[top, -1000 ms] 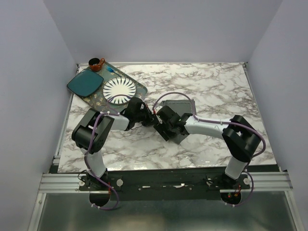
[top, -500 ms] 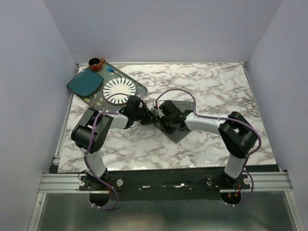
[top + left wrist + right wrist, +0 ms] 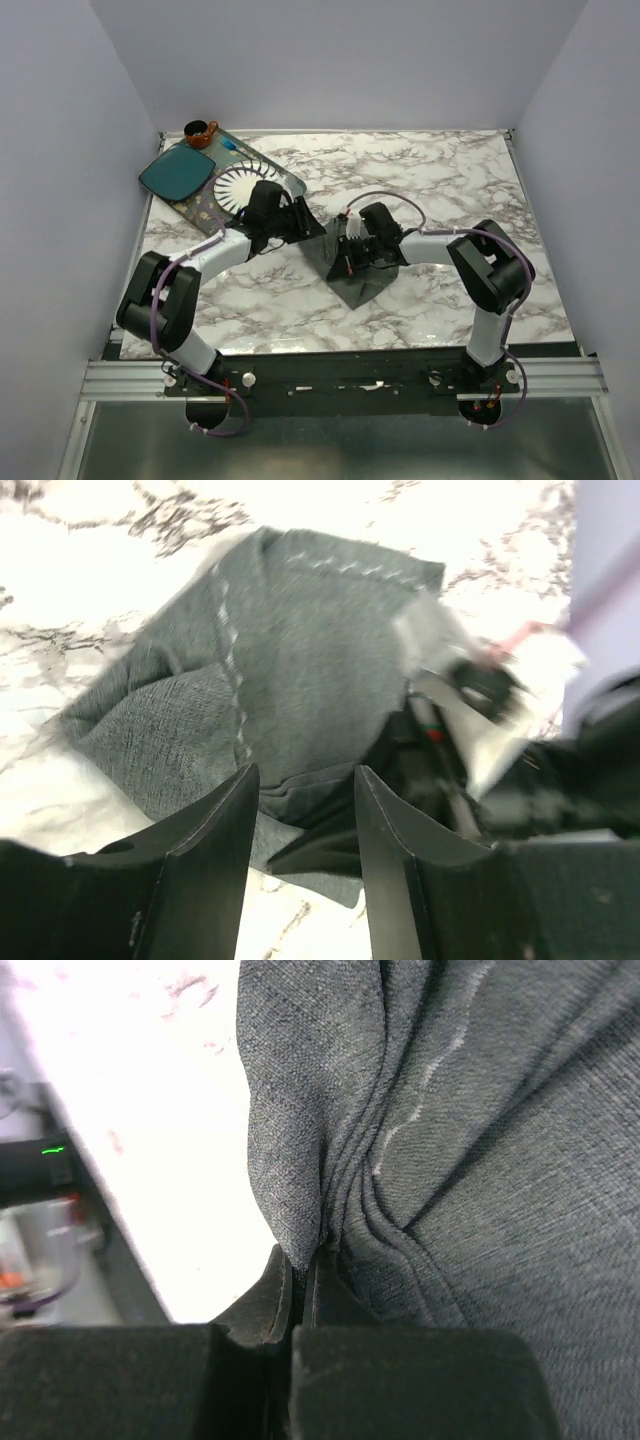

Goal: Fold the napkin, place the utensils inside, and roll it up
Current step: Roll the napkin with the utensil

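Right gripper (image 3: 303, 1265) pinches a bunched fold of the napkin (image 3: 470, 1150)

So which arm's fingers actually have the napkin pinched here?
The right arm's fingers: they are shut on a fold of the napkin. The left arm's fingers stand apart, gripping nothing.

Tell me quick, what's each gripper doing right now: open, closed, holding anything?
Left gripper: open, holding nothing.
Right gripper: closed, pinching a fold of the dark grey napkin.
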You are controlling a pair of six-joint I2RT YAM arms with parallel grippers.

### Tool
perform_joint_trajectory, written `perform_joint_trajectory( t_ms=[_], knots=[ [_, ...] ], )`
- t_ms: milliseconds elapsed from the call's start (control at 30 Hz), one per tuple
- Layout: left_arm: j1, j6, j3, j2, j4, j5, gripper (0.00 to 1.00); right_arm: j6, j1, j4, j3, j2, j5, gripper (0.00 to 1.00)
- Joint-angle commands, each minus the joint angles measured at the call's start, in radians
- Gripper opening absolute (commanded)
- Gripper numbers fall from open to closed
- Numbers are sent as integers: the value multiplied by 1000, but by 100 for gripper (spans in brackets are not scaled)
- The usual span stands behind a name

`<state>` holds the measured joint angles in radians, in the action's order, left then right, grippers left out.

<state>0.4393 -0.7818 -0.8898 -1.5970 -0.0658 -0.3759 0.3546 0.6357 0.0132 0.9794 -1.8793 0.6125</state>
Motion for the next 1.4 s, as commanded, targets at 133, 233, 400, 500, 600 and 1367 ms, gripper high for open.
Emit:
perform_joint_trajectory(
  t_ms=[133,233,400,500,600,1367],
  knots=[
    [-5,-32,83,39,-75,-65,33,323,-67,381,-229,-150,303,0],
    [1,-106,109,-24,-204,-121,22,382,-68,468,-260,-168,308,1],
    [30,-142,126,-92,-276,-130,14,370,-74,432,-269,-170,264,0],
    [47,-158,173,-81,-311,-107,13,351,-80,390,-266,-162,245,0],
    [47,-175,254,-40,-376,-74,12,336,-85,370,-262,-155,240,1],
    [65,-330,500,-310,-862,77,3,110,-85,-55,-107,-44,92,22]
  ],
)
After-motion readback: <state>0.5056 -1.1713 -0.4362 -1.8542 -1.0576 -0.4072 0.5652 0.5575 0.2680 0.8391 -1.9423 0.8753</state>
